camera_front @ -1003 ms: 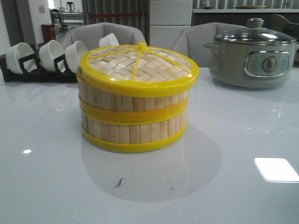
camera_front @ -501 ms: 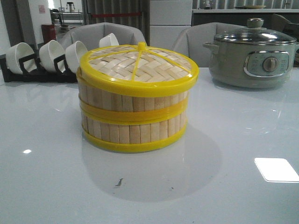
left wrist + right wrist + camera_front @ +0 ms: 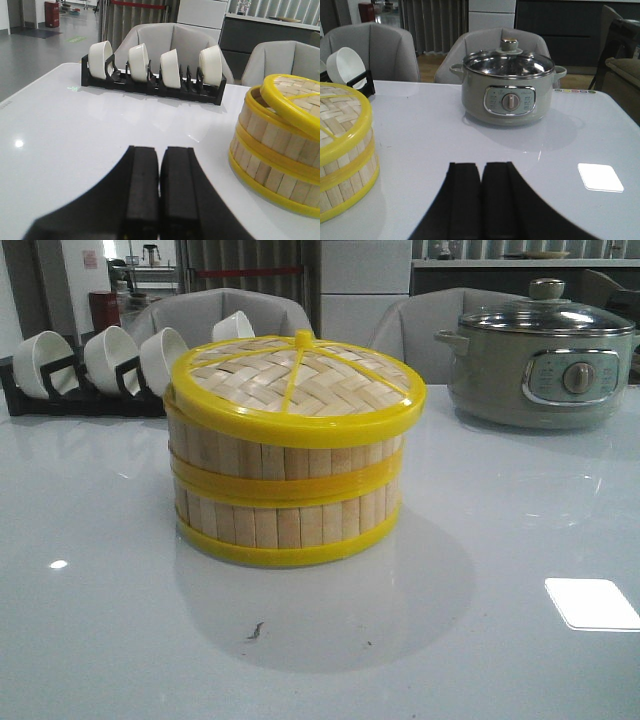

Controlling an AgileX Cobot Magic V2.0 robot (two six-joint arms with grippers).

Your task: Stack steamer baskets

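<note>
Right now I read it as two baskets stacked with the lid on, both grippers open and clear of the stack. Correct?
Not quite: both grippers are shut. The left gripper and right gripper have fingers pressed together in their wrist views. The steamer baskets are stacked, lid on, untouched.

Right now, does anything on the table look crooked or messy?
The lid on the steamer baskets sits a bit crooked, lifted on the side toward the bowls. A small dark speck lies on the table in front. Nothing is spilled or broken.

Bright overhead glare on table [image 3: 560, 660]
</note>
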